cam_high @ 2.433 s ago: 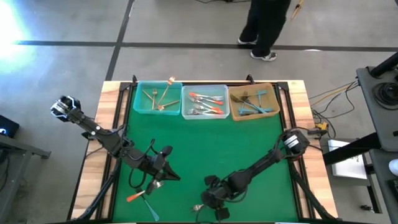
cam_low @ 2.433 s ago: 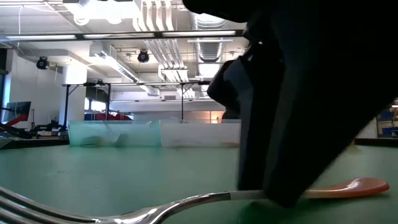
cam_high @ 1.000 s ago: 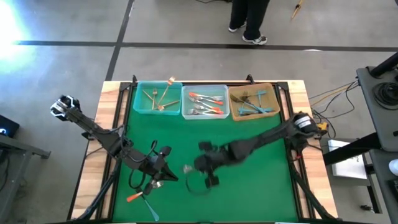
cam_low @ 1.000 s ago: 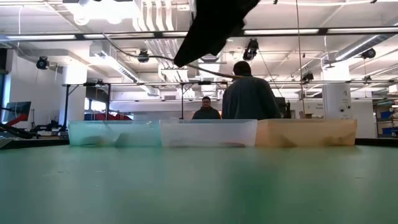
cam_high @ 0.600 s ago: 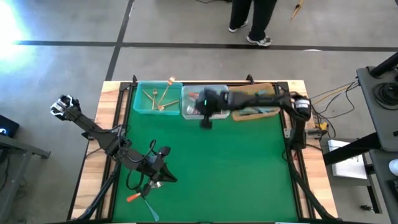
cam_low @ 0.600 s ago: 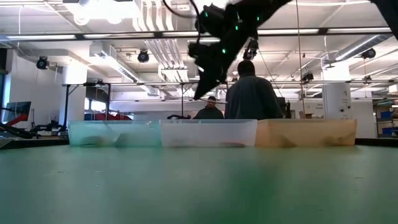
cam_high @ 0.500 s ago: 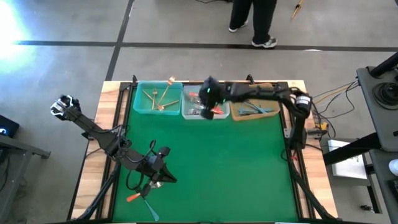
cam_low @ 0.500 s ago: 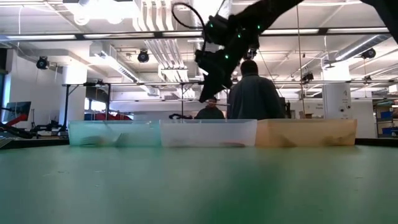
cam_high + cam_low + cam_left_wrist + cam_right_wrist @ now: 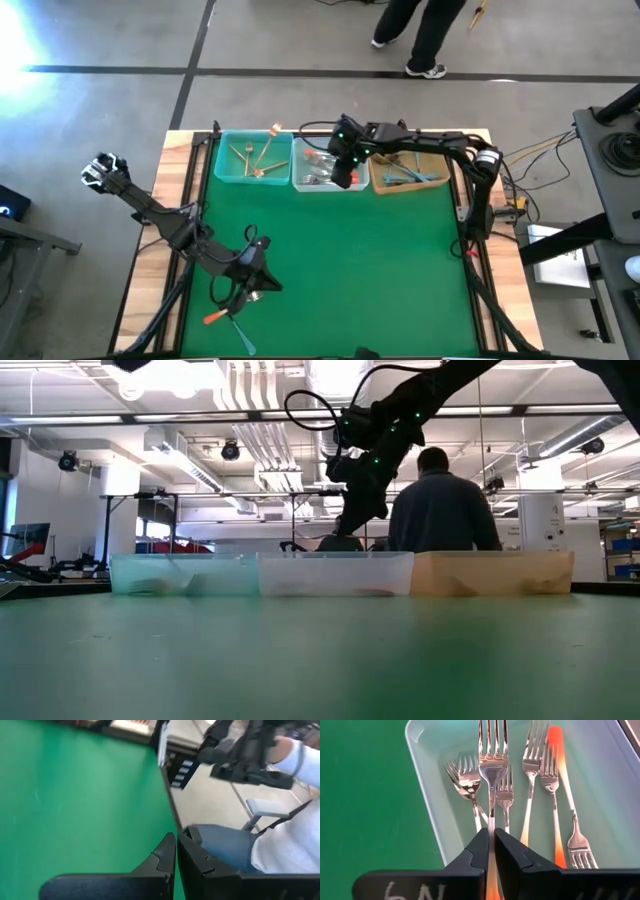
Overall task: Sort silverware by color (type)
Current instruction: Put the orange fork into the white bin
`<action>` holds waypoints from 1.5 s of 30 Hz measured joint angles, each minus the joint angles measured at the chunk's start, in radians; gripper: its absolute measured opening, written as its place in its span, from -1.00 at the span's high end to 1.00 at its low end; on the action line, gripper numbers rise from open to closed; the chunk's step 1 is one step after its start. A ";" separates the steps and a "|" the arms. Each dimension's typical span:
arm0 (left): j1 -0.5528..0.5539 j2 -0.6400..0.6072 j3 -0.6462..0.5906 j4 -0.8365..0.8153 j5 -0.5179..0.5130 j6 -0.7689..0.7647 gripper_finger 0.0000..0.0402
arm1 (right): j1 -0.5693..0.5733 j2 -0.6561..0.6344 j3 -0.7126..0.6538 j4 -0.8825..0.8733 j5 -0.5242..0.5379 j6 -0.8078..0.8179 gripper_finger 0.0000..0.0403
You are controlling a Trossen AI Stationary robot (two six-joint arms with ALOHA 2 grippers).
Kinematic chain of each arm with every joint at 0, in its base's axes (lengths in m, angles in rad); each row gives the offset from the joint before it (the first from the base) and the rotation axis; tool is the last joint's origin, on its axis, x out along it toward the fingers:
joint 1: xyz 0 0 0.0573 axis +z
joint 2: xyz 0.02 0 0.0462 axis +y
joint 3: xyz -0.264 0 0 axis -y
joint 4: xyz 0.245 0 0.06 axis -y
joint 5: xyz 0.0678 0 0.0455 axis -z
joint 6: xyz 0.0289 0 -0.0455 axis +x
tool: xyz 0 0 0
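My right gripper (image 9: pixel 343 172) hangs over the middle clear bin (image 9: pixel 329 163) at the table's far edge, shut on a silver fork with an orange-red handle (image 9: pixel 491 770). Several more such forks (image 9: pixel 555 795) lie flat in that bin. Gold forks (image 9: pixel 258 152) lie in the left teal bin and teal-handled forks (image 9: pixel 405 172) in the right tan bin. My left gripper (image 9: pixel 262 283) is well above the near-left table with its fingers shut (image 9: pixel 177 855) and nothing between them. Beside it an orange-handled fork (image 9: pixel 215 317) and a teal-handled fork (image 9: pixel 243 335) lie flat on the green mat. My right gripper pinches the fork's stem (image 9: pixel 491 837) between its two fingers, just where the silver turns to the orange handle. The fork lies across the fingers, tines (image 9: pixel 491 737) sticking out to one side. It comes from above and the fork is lifted clear over the middle bin.
Three bins stand in a row along the far edge (image 9: pixel 335 573). The wide green mat (image 9: pixel 380 270) between them and the near edge is bare but for two forks at the near left. A person stands on the floor beyond the table (image 9: pixel 440 500).
My right gripper has carried the orange-handled fork from the near side of the table up and toward the far edge, ending above the middle bin. The person beyond the table has shifted to the right.
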 joint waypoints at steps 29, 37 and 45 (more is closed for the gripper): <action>-0.124 0.200 -0.007 -0.405 0.193 -0.741 1.00 | 0.098 -0.004 0.029 -0.336 -0.015 0.093 0.25; -0.149 0.317 -0.007 -0.433 0.274 -0.814 1.00 | 0.125 -0.004 0.029 -0.336 -0.015 0.094 0.22; -0.150 0.350 -0.007 -0.475 0.272 -0.829 1.00 | 0.127 -0.004 0.028 -0.325 -0.016 0.078 0.25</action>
